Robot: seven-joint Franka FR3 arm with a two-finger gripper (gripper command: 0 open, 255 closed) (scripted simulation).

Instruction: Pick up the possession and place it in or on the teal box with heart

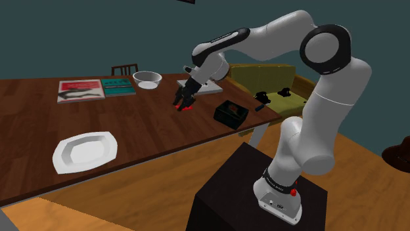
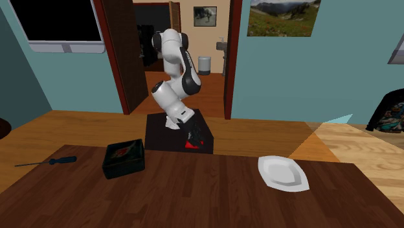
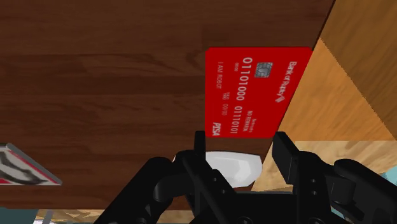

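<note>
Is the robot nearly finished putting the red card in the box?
About halfway. Done: the black gripper clasps the red bank card. In hand: holding it near the edge of the brown wooden table. Left: moving it to the dark open box and letting go.

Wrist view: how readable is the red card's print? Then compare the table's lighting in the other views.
Wrist view: red card sharp, print legible, no glare. Shoulder view: table dim, white plate standing out. Second exterior view: table evenly dark, no glare.

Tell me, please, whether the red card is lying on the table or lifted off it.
Lifted. The gripper clasps the red card between its fingers, and it hangs above the table in the shoulder view.
</note>
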